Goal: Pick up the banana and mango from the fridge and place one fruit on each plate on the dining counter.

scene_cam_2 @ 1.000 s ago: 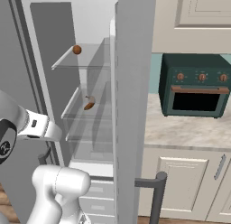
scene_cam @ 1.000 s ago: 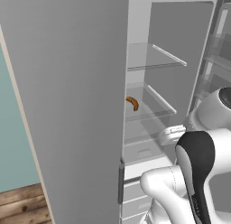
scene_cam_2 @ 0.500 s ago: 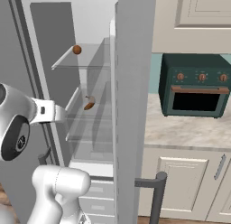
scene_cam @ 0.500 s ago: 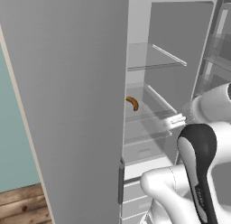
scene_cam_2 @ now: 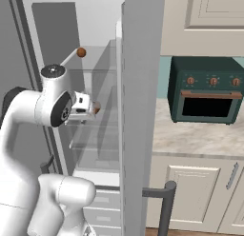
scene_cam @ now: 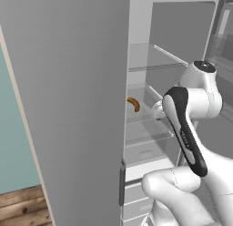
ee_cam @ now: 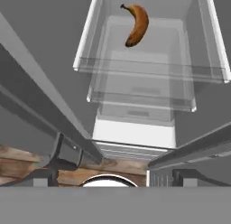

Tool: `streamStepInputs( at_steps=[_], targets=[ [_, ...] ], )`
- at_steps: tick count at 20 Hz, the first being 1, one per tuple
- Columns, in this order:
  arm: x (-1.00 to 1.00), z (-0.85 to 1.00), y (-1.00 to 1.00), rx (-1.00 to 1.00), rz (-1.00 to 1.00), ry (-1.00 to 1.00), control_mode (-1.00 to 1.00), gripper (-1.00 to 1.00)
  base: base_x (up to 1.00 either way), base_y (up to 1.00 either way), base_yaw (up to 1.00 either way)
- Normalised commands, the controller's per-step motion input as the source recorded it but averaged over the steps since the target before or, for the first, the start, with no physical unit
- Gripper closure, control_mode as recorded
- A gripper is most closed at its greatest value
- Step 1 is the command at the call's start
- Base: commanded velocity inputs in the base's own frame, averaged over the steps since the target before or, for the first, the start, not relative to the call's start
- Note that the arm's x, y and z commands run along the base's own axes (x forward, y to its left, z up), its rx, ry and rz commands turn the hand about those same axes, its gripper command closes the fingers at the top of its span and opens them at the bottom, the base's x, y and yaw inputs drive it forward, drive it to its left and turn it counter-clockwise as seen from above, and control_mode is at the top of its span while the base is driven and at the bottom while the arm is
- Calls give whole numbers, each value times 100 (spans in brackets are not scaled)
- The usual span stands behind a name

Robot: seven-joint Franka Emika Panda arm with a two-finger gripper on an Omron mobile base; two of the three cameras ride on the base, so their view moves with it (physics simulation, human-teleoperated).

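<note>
Hand view: nearest the camera are the two dark tips of the jaws (ee_cam: 108, 178), standing low at either side and spread as wide as they go, with nothing between them. Beyond them lie the white drawer fronts at the bottom of the tall grey fridge (scene_cam: 73, 106), then the front edges of its clear glass shelves. Farthest off, the curved yellow-brown banana (ee_cam: 136, 24) lies on one clear glass shelf (ee_cam: 149, 69), around the middle of its depth, well apart from the jaws and ahead of them along their line.

The task looks to be at its very start. Both fruits are yet in the fridge and neither is held. In the left base view the banana (scene_cam: 133, 104) rests near the left side of its shelf, with the white arm's hand poised at the open front of the fridge, short of the shelf edge. In the right base view the small round orange-brown mango (scene_cam_2: 81, 52) sits on a higher shelf, near its back left corner, above the hand. Left to do, by my judgement: reach in, close on the banana, carry it out, and later fetch the mango. The plates and the dining surface are still to be reached.
</note>
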Motion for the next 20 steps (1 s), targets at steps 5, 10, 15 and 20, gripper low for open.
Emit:
streamStepInputs(
  at_steps=[5,10,15,20],
  targets=[
    [97,-66,4,-1,0,32,-100,-100,0,0,0],
    [71,-72,10,0,-3,-11,-100,-100,0,0,0],
    [52,-43,13,0,-3,-33,-100,-100,0,0,0],
    [55,-2,5,0,-3,-34,-100,-100,0,0,0]
  ],
)
